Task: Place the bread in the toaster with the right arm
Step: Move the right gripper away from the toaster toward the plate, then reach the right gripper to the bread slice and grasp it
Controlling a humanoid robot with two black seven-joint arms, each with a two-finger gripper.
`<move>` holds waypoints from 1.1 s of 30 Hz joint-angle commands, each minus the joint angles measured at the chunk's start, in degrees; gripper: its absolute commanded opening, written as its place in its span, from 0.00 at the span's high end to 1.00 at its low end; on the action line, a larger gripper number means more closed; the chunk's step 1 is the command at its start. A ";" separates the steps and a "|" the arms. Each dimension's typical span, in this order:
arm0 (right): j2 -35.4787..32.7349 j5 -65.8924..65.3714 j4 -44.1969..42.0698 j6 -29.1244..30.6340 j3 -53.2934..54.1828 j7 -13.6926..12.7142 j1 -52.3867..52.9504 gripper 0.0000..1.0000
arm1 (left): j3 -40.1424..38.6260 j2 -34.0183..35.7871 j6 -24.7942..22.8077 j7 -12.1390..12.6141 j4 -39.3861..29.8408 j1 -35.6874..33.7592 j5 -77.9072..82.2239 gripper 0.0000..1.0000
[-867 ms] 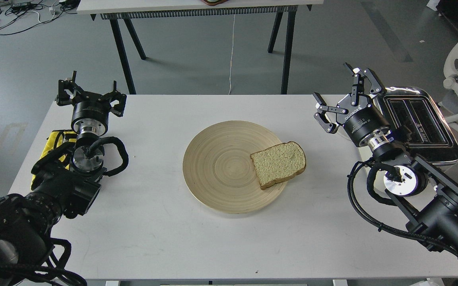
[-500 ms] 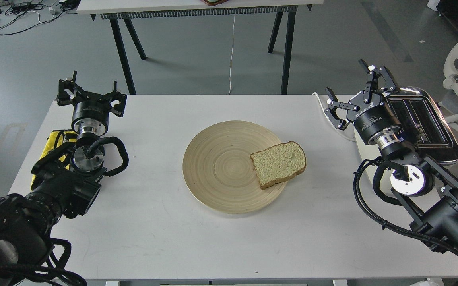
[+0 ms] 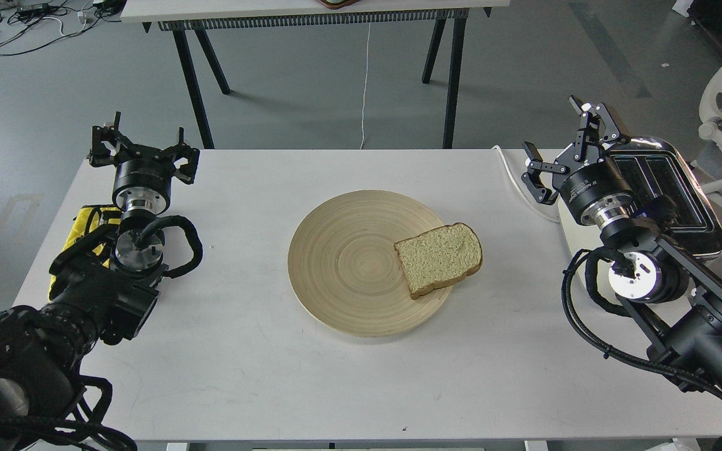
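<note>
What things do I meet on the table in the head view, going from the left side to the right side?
yellow item → left claw → wooden plate → bread → right claw → toaster

Our two arms are matte black. Our black right arm [image 3: 680,313] carries silver joint discs, one bright polished disc at the wrist, and a thick black ribbed cable looping beside it. Its black linkage-fingered right tool [image 3: 565,150] sits on a cylindrical black body with small white lettering and a silver collar ring. Our black left arm [image 3: 85,288] shows the same silver disc with small screws and a looped black cable, ending in the black left tool [image 3: 143,150] with linkage fingers.
</note>
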 commanded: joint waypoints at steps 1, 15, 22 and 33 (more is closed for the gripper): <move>-0.14 -5.01 1.81 -3.80 -0.88 -0.28 0.09 0.03 | 0.00 0.00 0.00 0.00 -0.04 0.00 0.01 0.00; -5.50 -20.83 9.11 -27.53 -17.57 -2.30 0.00 0.03 | 0.00 0.00 0.00 0.00 0.04 0.00 0.01 0.00; -5.06 -24.35 6.21 -28.91 -26.45 -2.57 -0.17 0.03 | 0.00 0.00 0.00 0.00 0.04 0.00 0.01 0.00; -1.46 -24.35 0.50 -28.91 -34.19 -2.57 -0.17 0.03 | 0.00 0.00 0.00 0.00 -0.04 0.00 0.01 0.00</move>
